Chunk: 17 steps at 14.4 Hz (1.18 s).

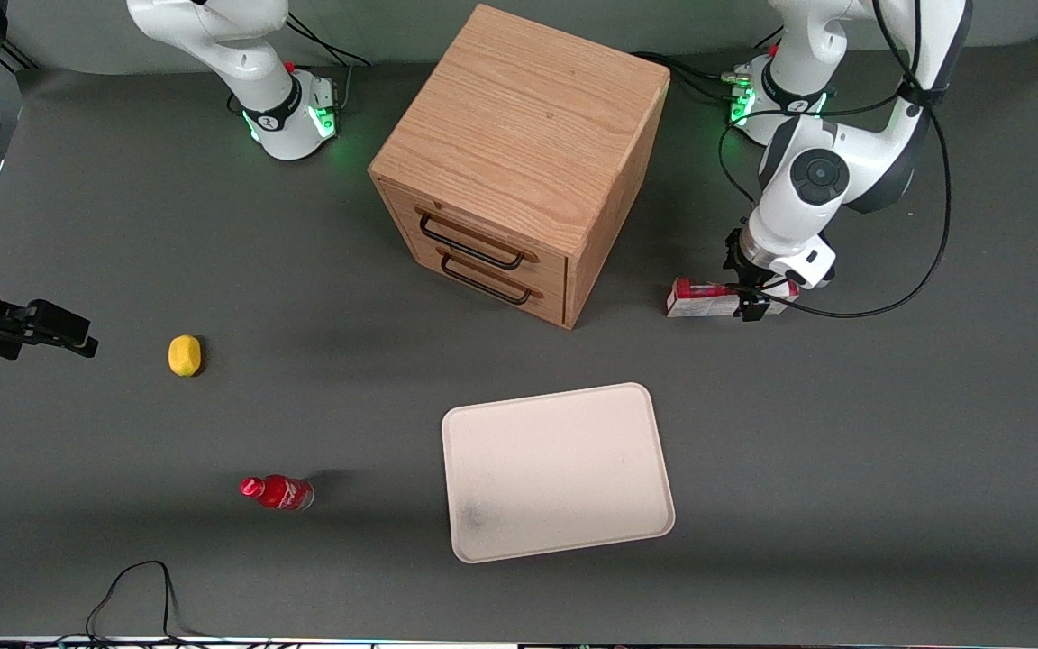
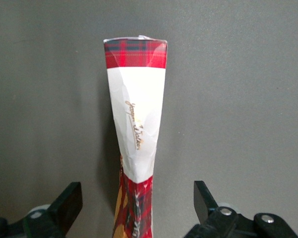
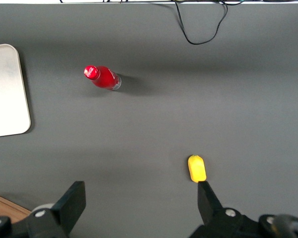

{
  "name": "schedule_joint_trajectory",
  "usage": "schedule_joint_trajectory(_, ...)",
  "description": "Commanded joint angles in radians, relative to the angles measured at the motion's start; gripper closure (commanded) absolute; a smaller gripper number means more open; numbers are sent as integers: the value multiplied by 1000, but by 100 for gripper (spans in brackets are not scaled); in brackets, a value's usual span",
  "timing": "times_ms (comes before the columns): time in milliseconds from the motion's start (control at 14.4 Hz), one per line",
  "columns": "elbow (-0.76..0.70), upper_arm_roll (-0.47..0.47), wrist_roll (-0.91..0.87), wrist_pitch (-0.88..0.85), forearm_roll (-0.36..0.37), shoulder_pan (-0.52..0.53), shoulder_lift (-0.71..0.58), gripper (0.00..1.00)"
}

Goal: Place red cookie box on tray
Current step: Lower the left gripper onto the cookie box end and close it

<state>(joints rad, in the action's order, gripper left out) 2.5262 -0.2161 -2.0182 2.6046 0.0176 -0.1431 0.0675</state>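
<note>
Your left arm's black two-finger gripper (image 1: 751,302) sits low over the long, narrow red cardboard cookie box (image 1: 705,298), its fingers (image 2: 68,202) spread wide with one on each side of the box and clear of it. You'll find the box lying on the grey table mat (image 1: 888,433) beside the big wooden two-drawer cabinet (image 1: 519,162), toward the working arm's end. The flat cream-white rectangular tray (image 1: 557,470) lies well apart, nearer the front camera.
</note>
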Motion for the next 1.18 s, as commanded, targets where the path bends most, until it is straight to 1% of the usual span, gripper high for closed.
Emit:
schedule_joint_trajectory(0,5,7,-54,20,33,-15,12,0)
schedule_joint_trajectory(69,5,7,-57,20,45,-15,17,0)
schedule_joint_trajectory(139,5,7,-59,20,45,-15,18,3)
schedule_joint_trajectory(208,5,7,-59,20,45,-15,18,23)
schedule_joint_trajectory(277,5,7,-60,20,45,-15,18,50)
schedule_joint_trajectory(346,3,7,-59,20,45,-15,18,67)
schedule_joint_trajectory(416,3,7,-59,19,45,-15,18,80)
schedule_joint_trajectory(485,3,6,-59,19,47,-15,18,85)
schedule_joint_trajectory(554,3,7,-59,17,47,-15,18,98)
schedule_joint_trajectory(623,2,7,-59,15,47,-15,17,100)
schedule_joint_trajectory(970,-18,7,-53,-6,47,-13,0,100)
schedule_joint_trajectory(1108,-59,9,-48,-90,48,-12,-18,100)
